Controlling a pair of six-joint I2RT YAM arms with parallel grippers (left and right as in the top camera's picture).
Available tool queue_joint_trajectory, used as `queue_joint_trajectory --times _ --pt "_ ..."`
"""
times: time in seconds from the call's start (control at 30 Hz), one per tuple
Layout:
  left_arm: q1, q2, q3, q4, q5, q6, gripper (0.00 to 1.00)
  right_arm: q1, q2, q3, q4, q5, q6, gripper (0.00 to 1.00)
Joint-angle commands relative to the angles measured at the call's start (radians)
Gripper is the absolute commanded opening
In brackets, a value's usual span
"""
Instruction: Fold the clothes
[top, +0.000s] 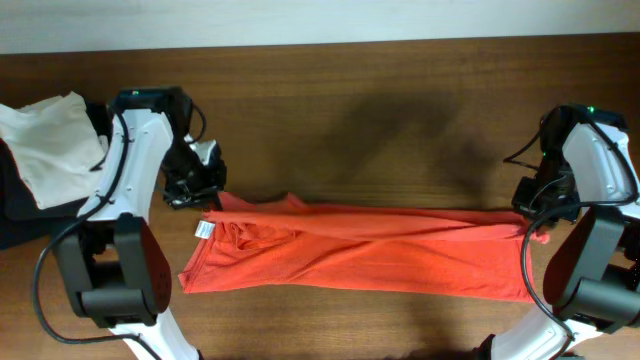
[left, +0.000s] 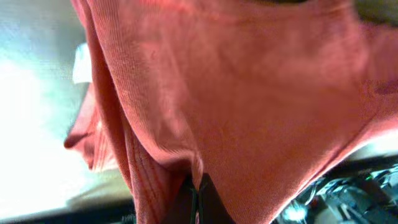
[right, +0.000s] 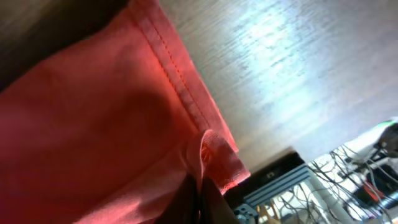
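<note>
Overhead: the red-orange T-shirt (top: 360, 250) is stretched across the middle of the table (top: 380, 90), a long band with a fold running along it. The left end effector (top: 210, 196) is at its collar end and the right end effector (top: 535, 225) at the far end. Risk: if the arms pull unevenly or too far apart, a thin pinch could slip and that end would drop and bunch. The collar end sits near the white garment (top: 45, 140), so a wide swing could drag into it.

Left wrist: left end effector (left: 198, 200) is clamped on a fold of the T-shirt (left: 249, 112). The fabric is ribbed, hangs in soft creases, and the neck tag (left: 81, 62) shows. The grip looks small and could let go under tension.

Right wrist: right end effector (right: 202, 198) is pinching the T-shirt (right: 93, 124) right at a corner by the stitched hem (right: 186, 93). The corner is curled over, so the edge could peel out or fold crooked. No print is visible.
</note>
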Motion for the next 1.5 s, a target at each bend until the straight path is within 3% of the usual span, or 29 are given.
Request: queue_joint_trajectory --times 0.0,0.07,0.1,0.13,0.17,0.3,0.33,0.4,0.5,0.53,0.7,0.8,0.83,0.87,1.03,1.13,1.37,1.4,1.47 --pt "0.004 -0.019 -0.107 0.035 -0.020 0.019 0.00 0.002 -0.025 -0.080 -0.004 0.050 0.026 0.17" --pt "0.004 -0.019 -0.153 0.043 -0.052 0.019 0.00 0.002 -0.025 -0.136 0.002 0.050 0.039 0.28" --pt "0.004 -0.019 -0.164 0.039 -0.064 0.019 0.01 0.002 -0.025 -0.143 0.002 0.050 0.043 0.29" --pt "0.003 -0.019 -0.177 0.028 -0.090 0.019 0.27 0.002 -0.025 -0.143 0.002 0.049 0.043 0.30" --pt "0.003 -0.019 -0.177 0.005 -0.126 0.016 0.46 0.002 -0.025 -0.143 0.003 0.045 0.054 0.30" --pt "0.003 -0.020 -0.148 0.043 -0.130 -0.036 0.45 0.003 -0.025 -0.143 0.059 -0.055 0.032 0.37" --pt "-0.006 -0.024 -0.116 0.087 -0.062 -0.041 0.45 0.003 -0.025 -0.143 0.077 -0.098 0.030 0.37" --pt "-0.089 -0.040 -0.103 0.276 0.090 -0.041 0.47 0.004 -0.025 -0.143 0.103 -0.143 0.016 0.41" --pt "-0.235 -0.037 -0.107 0.457 0.066 -0.052 0.56 0.004 -0.025 -0.143 0.106 -0.143 -0.003 0.49" --pt "-0.280 -0.035 -0.108 0.505 0.015 -0.137 0.60 0.004 -0.025 -0.143 0.106 -0.143 -0.003 0.49" --pt "-0.341 0.090 -0.108 0.549 0.015 -0.218 0.62 0.004 -0.025 -0.144 0.114 -0.143 -0.003 0.50" --pt "-0.362 0.158 -0.108 0.553 -0.038 -0.217 0.54 0.004 -0.025 -0.144 0.113 -0.143 -0.022 0.49" --pt "-0.365 0.163 -0.108 0.548 -0.036 -0.217 0.12 0.004 -0.025 -0.144 0.113 -0.143 -0.022 0.49" --pt "-0.365 0.163 -0.103 0.539 -0.034 -0.217 0.00 0.004 -0.025 -0.144 0.113 -0.143 -0.022 0.49" --pt "-0.378 0.071 -0.014 0.345 -0.026 -0.217 0.01 0.004 -0.025 -0.144 0.114 -0.140 -0.022 0.50" --pt "-0.480 0.047 -0.014 0.219 -0.034 -0.217 0.00 0.004 -0.025 -0.144 0.114 -0.139 -0.022 0.50" --pt "-0.713 0.047 -0.015 0.190 -0.043 -0.233 0.01 0.004 -0.025 -0.144 0.113 -0.139 -0.022 0.49" --pt "-0.714 0.047 -0.015 0.207 -0.056 -0.233 0.06 0.004 -0.025 -0.144 0.113 -0.139 -0.022 0.49" --pt "-0.694 0.047 -0.015 0.273 -0.098 -0.237 0.37 0.004 -0.025 -0.144 0.112 -0.139 -0.022 0.50"
